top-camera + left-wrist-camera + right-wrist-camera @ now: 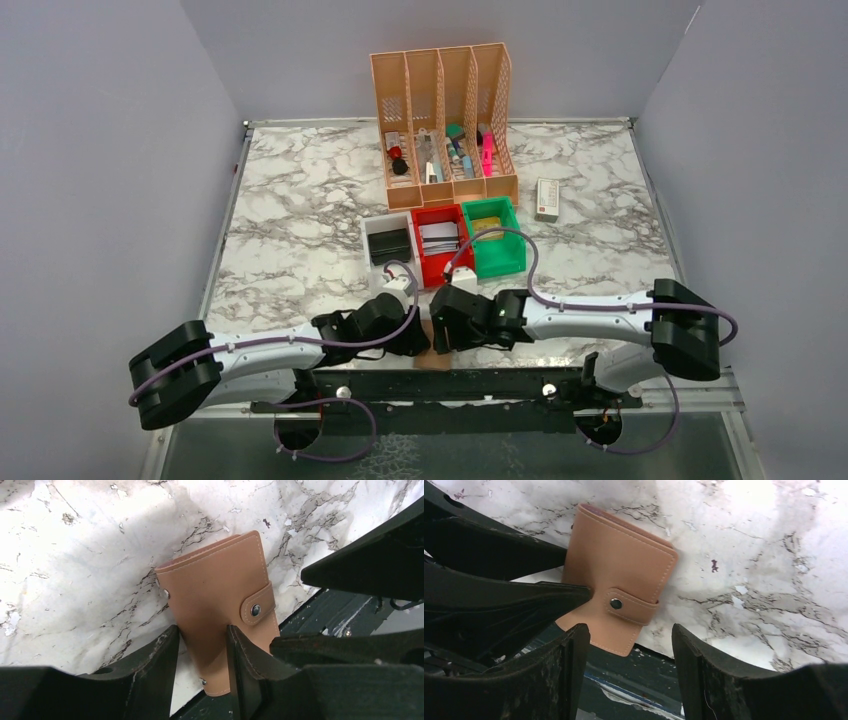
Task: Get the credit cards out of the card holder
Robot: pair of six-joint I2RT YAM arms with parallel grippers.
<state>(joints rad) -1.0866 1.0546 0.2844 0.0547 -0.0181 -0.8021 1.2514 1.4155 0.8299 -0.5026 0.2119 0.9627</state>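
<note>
The tan-brown card holder (pixel 215 595) lies flat at the table's near edge, snapped shut by its strap (pixel 256 609), its near end overhanging the edge. The credit cards are hidden inside it. My left gripper (pixel 201 630) is open and straddles the holder's near end. One finger rests over the holder's face and the other stands beside its left edge, with a strip of marble showing between. My right gripper (pixel 629 630) is open at the holder's right edge, which shows between its fingers. From above, both grippers meet over the holder (pixel 436 357).
A peach file organizer (pixel 445 120) stands at the back. In front of it sit a white bin (pixel 388 240), a red bin (pixel 438 262) and a green bin (pixel 495 255). A small white box (pixel 547 198) lies to the right. A black rail (pixel 450 385) runs below the near edge.
</note>
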